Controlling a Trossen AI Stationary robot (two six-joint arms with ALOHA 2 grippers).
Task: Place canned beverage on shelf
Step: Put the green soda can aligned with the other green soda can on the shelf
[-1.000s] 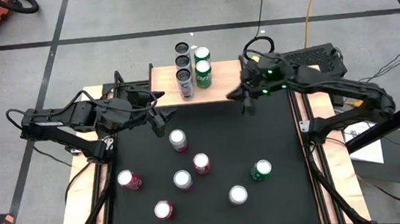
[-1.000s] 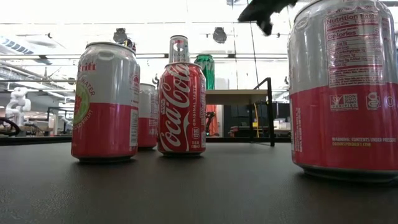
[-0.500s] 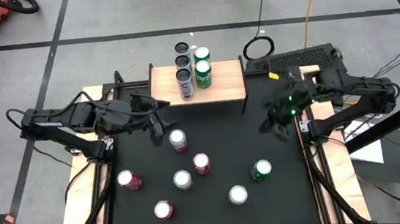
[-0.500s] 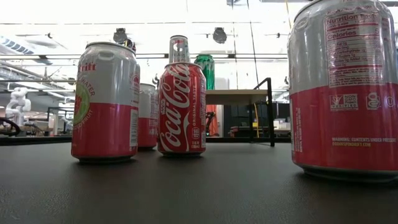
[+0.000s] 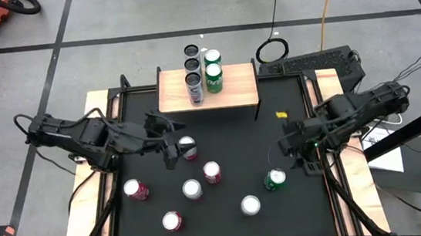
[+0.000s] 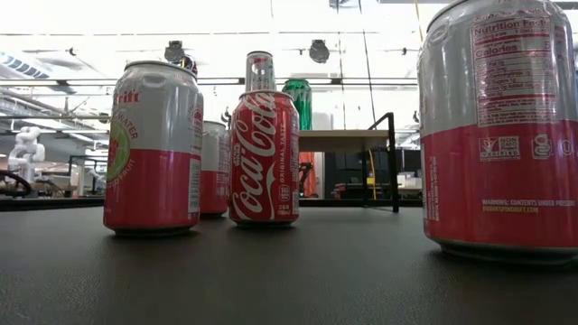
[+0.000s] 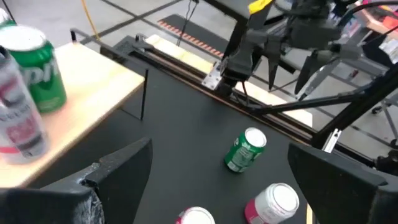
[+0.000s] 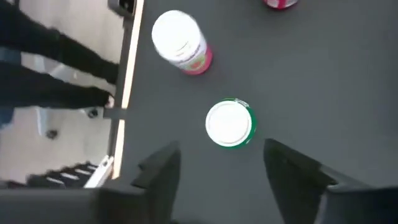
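Right now my right gripper [image 5: 301, 158] hangs over the right side of the table [image 5: 312, 209], fingers [image 8: 292, 167] spread apart and holding nothing, with a green can [image 5: 275, 178] standing upright just beside it toward the front edge. In my right wrist view that can [image 8: 229, 123] sits between and just ahead of my two fingertips, untouched. My left gripper [image 5: 169, 147] reaches in from the left edge toward the middle of the table, jaws wide and empty, right beside a pink can [image 5: 188, 147]. Five more cans stand scattered across the black mat toward the front. The shelf [image 5: 235, 88] stands at the back edge, centred, already carrying five upright cans in two rows around its middle: three slim silver ones and two green ones [image 5: 213, 77]. Its right end is bare wood.
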